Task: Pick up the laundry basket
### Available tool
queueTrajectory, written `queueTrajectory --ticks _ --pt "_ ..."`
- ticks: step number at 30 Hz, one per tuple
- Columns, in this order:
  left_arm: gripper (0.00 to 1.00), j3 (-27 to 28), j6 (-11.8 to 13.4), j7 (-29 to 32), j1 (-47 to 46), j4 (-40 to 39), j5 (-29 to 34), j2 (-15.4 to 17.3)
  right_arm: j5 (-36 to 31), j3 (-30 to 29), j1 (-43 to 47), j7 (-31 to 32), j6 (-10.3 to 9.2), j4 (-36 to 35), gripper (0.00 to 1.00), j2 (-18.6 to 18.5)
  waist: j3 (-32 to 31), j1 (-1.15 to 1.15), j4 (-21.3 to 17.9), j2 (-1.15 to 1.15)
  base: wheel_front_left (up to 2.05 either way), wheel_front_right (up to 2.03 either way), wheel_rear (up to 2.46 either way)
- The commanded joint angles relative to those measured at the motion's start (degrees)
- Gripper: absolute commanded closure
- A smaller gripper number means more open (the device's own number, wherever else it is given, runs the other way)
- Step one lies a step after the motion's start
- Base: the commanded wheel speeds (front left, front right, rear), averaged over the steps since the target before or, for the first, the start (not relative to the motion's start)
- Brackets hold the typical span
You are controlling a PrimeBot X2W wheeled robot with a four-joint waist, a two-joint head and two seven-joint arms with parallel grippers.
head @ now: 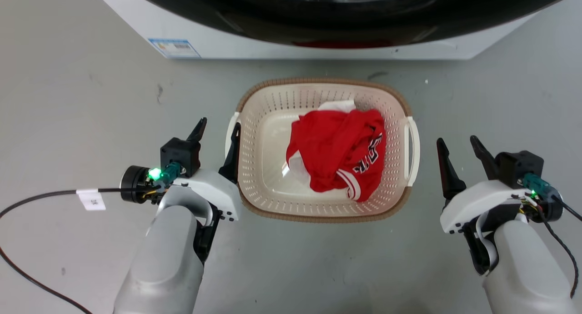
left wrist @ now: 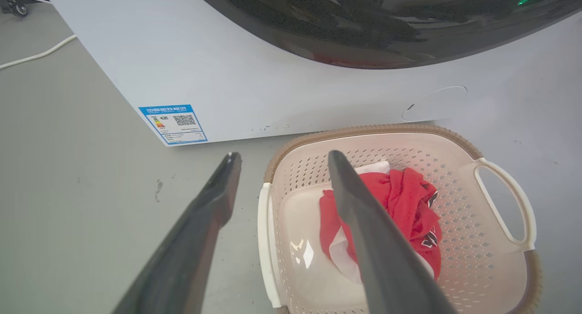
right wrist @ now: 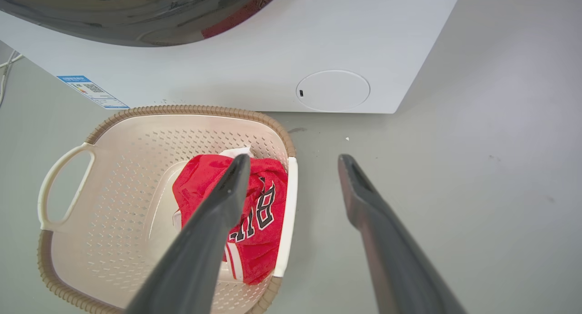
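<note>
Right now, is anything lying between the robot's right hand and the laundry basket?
No. In the head view a strip of bare grey floor separates the open right hand from the side handle of the laundry basket; nothing lies on it.

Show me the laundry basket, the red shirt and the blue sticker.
laundry basket (head: 318,81), head view, on its brown far rim.
red shirt (head: 338,146), head view, middle of the crumpled cloth.
blue sticker (head: 175,48), head view, centre of the label.

A smooth grey floor (head: 68,100), lightly scuffed, ran beneath a white front-loading washing machine (head: 236,43) with a dark glass door (head: 345,14) and a blue energy label (head: 175,48).
</note>
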Motion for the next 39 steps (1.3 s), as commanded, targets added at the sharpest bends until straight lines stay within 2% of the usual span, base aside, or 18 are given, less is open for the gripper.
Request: queueTrajectory --ticks 1,11,17,27,38,39 --pt "0.00 0.1 -0.4 -0.1 -1.8 1.9 -0.4 0.4 0.9 0.8 -2.3 -0.5 -0.02 2.2 0.00 -0.3 4.4 -0.01 -0.4 0.00 0.00 0.00 0.00" --pt "0.00 -1.7 -1.8 0.3 -12.5 18.2 -3.4 3.3 5.4 6.1 -13.4 -0.8 -0.02 18.3 0.00 -0.2 11.1 -0.01 -1.3 0.00 0.00 0.00 0.00" --pt "0.00 -5.8 -1.9 2.2 -17.7 24.5 -7.2 4.4 8.3 9.9 -19.0 -0.9 -0.02 25.0 0.00 0.2 13.7 -0.01 -1.9 0.00 0.00 0.00 0.00" --pt "0.00 -13.2 -1.9 5.3 -23.1 27.6 -15.2 7.0 13.2 17.0 -26.0 0.8 -0.02 31.3 0.00 1.3 17.4 -0.01 -2.8 0.00 0.00 0.00 0.00" --pt "0.00 -19.9 -1.9 11.2 -27.3 28.5 -23.1 9.4 18.7 23.0 -30.6 4.8 -0.02 34.1 0.00 1.8 19.8 -0.01 -3.6 0.00 0.00 0.00 0.00" --pt "0.03 -20.5 -1.9 12.1 -27.5 28.5 -23.9 9.5 19.3 23.4 -30.9 5.4 -0.02 34.3 0.44 1.8 19.9 -0.01 -3.6 0.00 0.00 0.00 0.00"
